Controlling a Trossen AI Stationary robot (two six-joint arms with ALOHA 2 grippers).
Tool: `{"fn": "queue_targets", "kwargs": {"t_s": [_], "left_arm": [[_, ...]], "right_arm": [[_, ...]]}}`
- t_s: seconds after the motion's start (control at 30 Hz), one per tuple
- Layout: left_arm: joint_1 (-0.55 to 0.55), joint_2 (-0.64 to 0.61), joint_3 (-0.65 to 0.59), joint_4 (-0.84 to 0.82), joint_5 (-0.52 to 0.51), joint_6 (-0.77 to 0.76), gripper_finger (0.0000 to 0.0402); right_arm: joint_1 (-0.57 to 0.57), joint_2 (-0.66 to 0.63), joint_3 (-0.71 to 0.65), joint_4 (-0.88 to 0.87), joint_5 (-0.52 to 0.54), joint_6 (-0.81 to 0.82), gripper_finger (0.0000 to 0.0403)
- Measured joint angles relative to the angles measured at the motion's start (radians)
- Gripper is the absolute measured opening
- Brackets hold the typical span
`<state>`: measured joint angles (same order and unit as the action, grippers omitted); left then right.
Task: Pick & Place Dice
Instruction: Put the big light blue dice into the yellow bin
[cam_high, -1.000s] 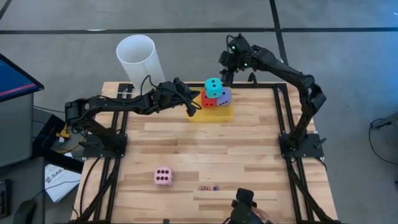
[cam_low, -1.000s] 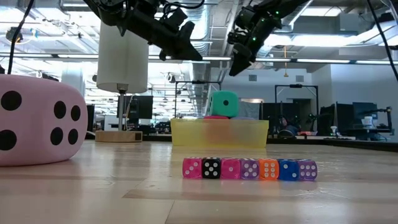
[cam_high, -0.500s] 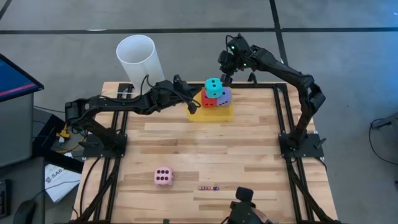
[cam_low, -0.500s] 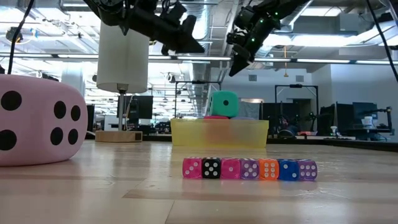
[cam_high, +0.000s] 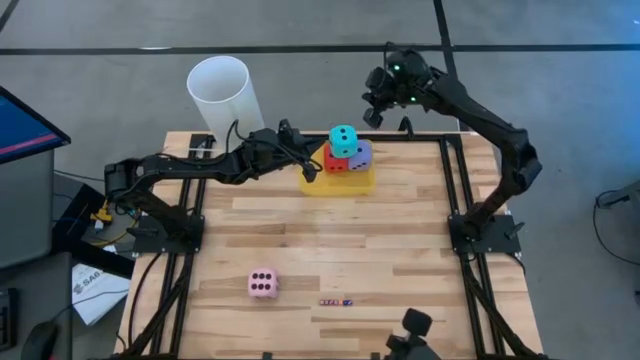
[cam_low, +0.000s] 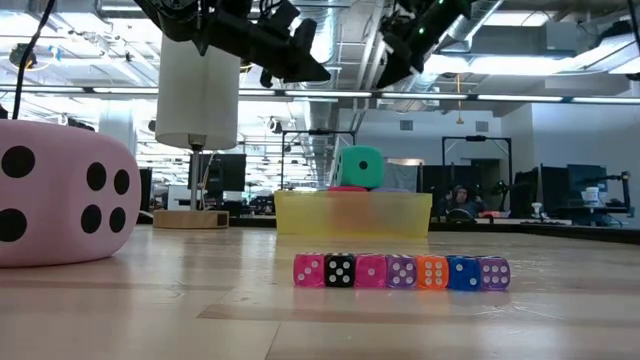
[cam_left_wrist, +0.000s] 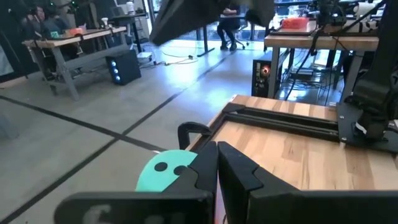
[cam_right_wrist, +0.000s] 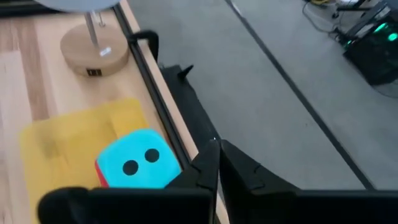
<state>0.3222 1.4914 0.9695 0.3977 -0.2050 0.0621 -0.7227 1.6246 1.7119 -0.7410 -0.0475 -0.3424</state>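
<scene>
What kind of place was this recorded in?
Probably an open robotics lab or workshop: a wooden table on a concrete floor, desks with computers behind, exposed ceiling pipes.

The table (cam_high: 330, 240) is evenly and brightly lit from above in the high view; only short, soft shadows are cast beside the pink die (cam_high: 263, 284) and under the arms. In the low view, long ceiling lights (cam_low: 560, 97) are seen glowing in the far room, and both arms are reduced to dark silhouettes against them. A faint sheen is laid on the near wood. The near pink die is rendered slightly soft, while the row of tiny dice (cam_low: 401, 271) is held sharp. In both wrist views the near fingers are blurred and dark.
</scene>
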Motion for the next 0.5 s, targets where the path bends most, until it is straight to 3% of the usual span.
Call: {"fn": "queue_targets", "kwargs": {"t_s": [0.5], "left_arm": [[0.006, 0.000, -0.004, -0.081, -0.005, -0.096, 0.0003]], "right_arm": [[0.044, -0.059, -0.044, 0.042, 0.001, 0.004, 0.0002]]}}
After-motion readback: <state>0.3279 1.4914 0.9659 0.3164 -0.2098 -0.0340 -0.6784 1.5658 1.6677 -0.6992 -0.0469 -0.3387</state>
